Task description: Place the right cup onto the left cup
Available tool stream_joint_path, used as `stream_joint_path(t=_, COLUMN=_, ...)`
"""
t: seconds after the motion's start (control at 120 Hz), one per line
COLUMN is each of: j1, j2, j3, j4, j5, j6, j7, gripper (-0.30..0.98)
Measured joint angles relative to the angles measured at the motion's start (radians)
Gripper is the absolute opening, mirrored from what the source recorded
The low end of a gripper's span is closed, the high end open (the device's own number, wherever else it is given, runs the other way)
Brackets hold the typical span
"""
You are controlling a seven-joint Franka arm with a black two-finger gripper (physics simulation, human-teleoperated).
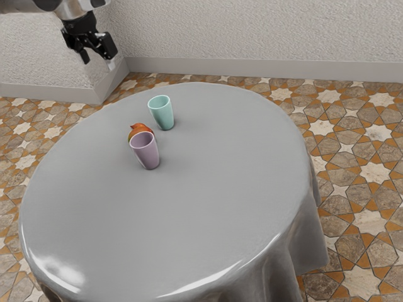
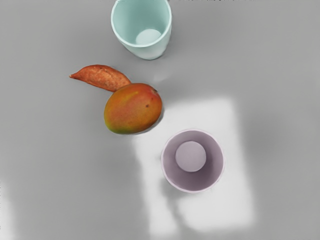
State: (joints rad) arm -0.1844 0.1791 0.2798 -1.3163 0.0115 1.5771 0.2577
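High at the exterior view's upper left, the gripper is open, its fingers apart with nothing between them. Well below it on the table, a teal cup and a mauve cup stand upright and separate. In the wrist view the teal cup is partly cut off at the picture's edge, and the mauve cup shows its bare inside. Neither cup touches the gripper.
A red-orange mango lies between the cups, touching a pointed orange-brown sweet potato. The round table has a grey cloth hanging over its edge. A pale wall rises behind it.
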Motion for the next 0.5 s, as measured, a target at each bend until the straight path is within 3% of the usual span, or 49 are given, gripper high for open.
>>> stream_joint_path(t=0.083, j1=0.021, j2=-0.010, j3=-0.060, j4=-0.022, j5=0.019, j6=0.008, j7=-0.014, gripper=0.67)
stream_joint_path(t=0.233, j1=0.048, j2=0.005, j3=-0.077, j4=-0.043, j5=0.028, j6=0.026, j7=-0.034, gripper=0.67)
stream_joint_path(t=0.367, j1=0.072, j2=0.120, j3=-0.079, j4=-0.039, j5=0.019, j6=0.088, j7=-0.051, gripper=0.67)
stream_joint_path(t=0.5, j1=0.091, j2=0.252, j3=-0.083, j4=-0.032, j5=-0.030, j6=0.164, j7=-0.065, gripper=0.67)
